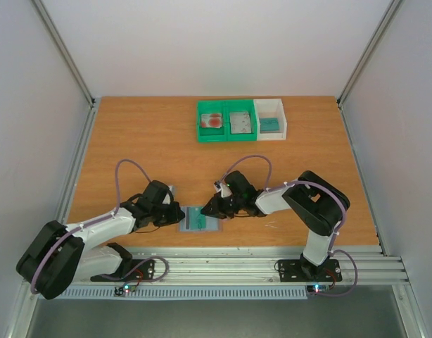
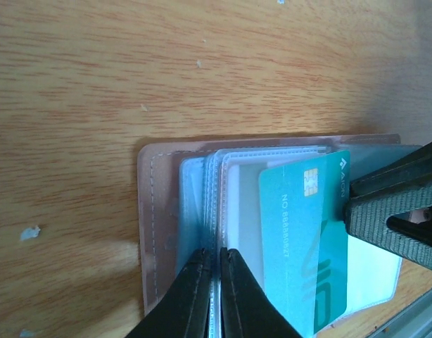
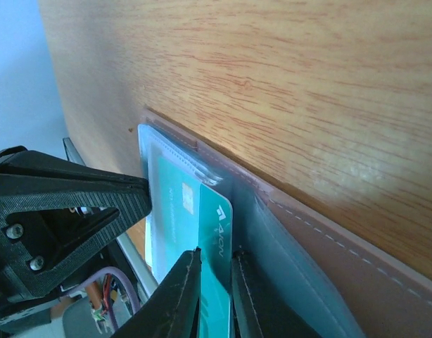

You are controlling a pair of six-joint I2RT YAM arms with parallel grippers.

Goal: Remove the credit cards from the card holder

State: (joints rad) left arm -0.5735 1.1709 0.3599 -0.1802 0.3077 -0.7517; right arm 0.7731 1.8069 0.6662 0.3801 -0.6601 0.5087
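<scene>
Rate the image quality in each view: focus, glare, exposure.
Top external: evenly lit, sharp throughout, no hard shadows on the table. Left wrist: the teal card is crisp enough to read its number, the left pincer dark and soft. Right wrist: a pale sheen glares off the table, the right pincer is blurred, the top-left corner washed out.

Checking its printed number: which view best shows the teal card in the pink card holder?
Left wrist: the thin teal rectangular card lies face-on, chip and number visible. Right wrist shows it steeply angled, mainly its logo corner; top external, just a teal speck.
</scene>
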